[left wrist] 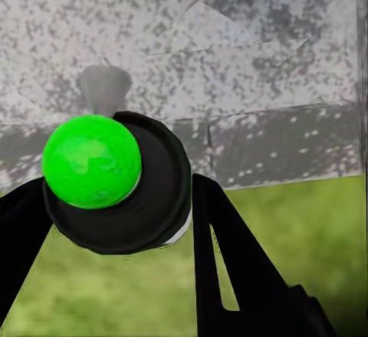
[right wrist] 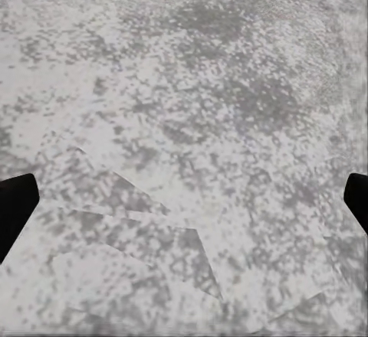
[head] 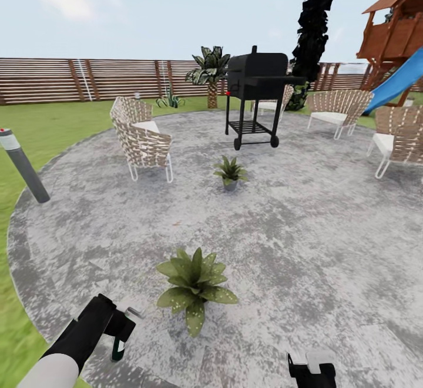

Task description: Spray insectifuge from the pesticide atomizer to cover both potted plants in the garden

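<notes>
Black left gripper [head: 120, 332] clamping atomizer [head: 119, 348], beside potted plant [head: 194, 285]

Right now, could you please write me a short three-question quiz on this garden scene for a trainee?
1. True or false: the left gripper is shut on the pesticide atomizer.
2. Which potted plant lies closer to the robot: A, the near potted plant, or B, the far potted plant in front of the black grill?
3. Fill in: seen from the right wrist, the right gripper hangs open over the grey ______.

Key: 1 true; 2 A; 3 paving.
</notes>
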